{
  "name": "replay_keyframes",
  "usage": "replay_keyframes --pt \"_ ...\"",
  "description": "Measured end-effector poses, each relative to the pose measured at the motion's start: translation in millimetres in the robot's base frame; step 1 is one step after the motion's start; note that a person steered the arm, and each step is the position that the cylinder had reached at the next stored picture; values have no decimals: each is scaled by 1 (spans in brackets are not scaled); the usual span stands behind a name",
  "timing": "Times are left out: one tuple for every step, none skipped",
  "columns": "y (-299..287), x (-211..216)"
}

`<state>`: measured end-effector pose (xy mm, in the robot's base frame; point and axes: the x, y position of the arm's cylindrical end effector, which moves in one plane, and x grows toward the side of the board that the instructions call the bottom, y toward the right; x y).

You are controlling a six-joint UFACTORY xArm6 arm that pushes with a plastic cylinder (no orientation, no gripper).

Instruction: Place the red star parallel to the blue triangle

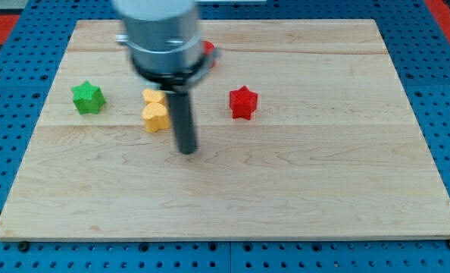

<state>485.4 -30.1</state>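
Red star (242, 102) is the block to move, sitting at about two o'clock from my tip (187, 151) and well apart from it. No pincer exists on this rig, so no open or closed state can be told; the arm ends only in the dark rod.

Going by size, the wooden tabletop (285, 189) comes first: a pale board on a blue pegboard (445, 91), with its whole six o'clock half bare and wide room toward three o'clock. The arm's grey housing (158, 34) hangs over the twelve o'clock edge and hides whatever lies beneath it. No blue triangle shows anywhere; it may be under that housing, but I cannot tell. A sliver of another red block (207, 51) peeks out at the housing's right, shape unclear.

Next, the yellow heart (155, 111) lies just beside the rod at ten o'clock from my tip, apparently not touching. The green star (88, 97) sits farther toward nine o'clock, near the board's left edge.

My tip rests on open wood, likely placed to swing round toward the red star without nudging the heart.
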Motion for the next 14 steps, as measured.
replay_keyframes --pt "16 -16" --pt "10 -19" --pt "10 -19" --pt "15 -19" --pt "22 -19" --pt "28 -19" --pt "35 -19" --pt "44 -21" --pt "46 -21" --pt "57 -49" --pt "88 -59" --pt "89 -69" --pt "70 -103" --pt "57 -103"
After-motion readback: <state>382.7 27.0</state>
